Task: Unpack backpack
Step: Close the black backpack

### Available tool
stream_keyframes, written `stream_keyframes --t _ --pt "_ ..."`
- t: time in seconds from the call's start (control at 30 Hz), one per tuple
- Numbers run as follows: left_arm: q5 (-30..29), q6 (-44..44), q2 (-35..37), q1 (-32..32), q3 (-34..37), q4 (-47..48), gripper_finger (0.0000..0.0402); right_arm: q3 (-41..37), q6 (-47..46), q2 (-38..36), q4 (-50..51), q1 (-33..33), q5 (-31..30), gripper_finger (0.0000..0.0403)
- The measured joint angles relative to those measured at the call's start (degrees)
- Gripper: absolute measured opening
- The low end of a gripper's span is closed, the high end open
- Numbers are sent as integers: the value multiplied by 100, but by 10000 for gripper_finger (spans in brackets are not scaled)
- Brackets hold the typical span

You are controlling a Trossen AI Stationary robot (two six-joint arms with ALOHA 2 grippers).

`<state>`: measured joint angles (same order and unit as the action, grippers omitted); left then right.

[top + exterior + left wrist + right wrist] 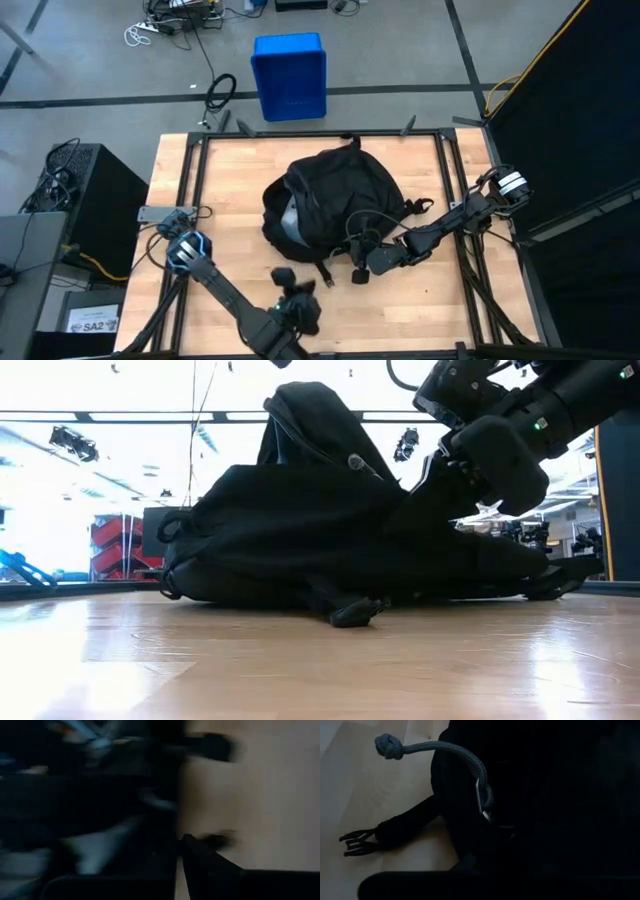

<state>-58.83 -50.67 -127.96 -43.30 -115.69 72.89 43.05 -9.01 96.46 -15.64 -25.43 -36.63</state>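
The black backpack [330,205] lies on its side in the middle of the wooden table, and its bulk fills the low view [300,530]. A grey zipper cord with a knotted end [390,746] sticks out from a metal slider [481,800], clear of the table. My right gripper [362,265] is shut at the backpack's near right side, just below that slider. My left gripper [284,277] is shut and hangs over bare wood near the table's front edge, short of the backpack and touching nothing. My right gripper comes slanting down from the table's right and meets the backpack's near right side [435,510]. The black fabric and the gripper's own body hide the fingertips. I cannot tell whether they pinch any fabric or only lie against it.
A strap end with a black buckle [357,842] lies on the table beside the backpack. A blue plastic bin [289,75] stands on the floor beyond the far edge. Bare wood lies left of the backpack [220,190]. Black frame rails [195,170] run along the table's sides.
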Motion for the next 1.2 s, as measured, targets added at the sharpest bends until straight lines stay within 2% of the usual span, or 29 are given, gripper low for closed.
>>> stream_keyframes --t 0.13,0.23,0.43,0.53,0.63,0.8,1.03,1.2 --pt "656 1175 222 -83 1089 -2697 0 0 -145 0 -2 -15 48 0" --pt "905 1439 320 -89 2087 -4402 0 0 -159 0 -4 -60 59 0" --pt "907 1732 629 -66 4094 -8463 0 0 -209 2 -20 -57 309 2" --pt "905 2088 629 22 4828 -10452 0 0 -207 2 -27 -48 372 3" --pt "812 2366 633 109 5399 -11945 1 0 -169 2 -57 -48 370 3" --pt "620 2499 633 399 5907 -13127 13 0 -84 4 -59 -48 380 3" --pt "656 3247 635 634 5852 -13185 75 0 49 4 -59 6 480 3" --pt "549 3318 835 585 5852 -12931 128 0 145 4 -90 20 539 3"
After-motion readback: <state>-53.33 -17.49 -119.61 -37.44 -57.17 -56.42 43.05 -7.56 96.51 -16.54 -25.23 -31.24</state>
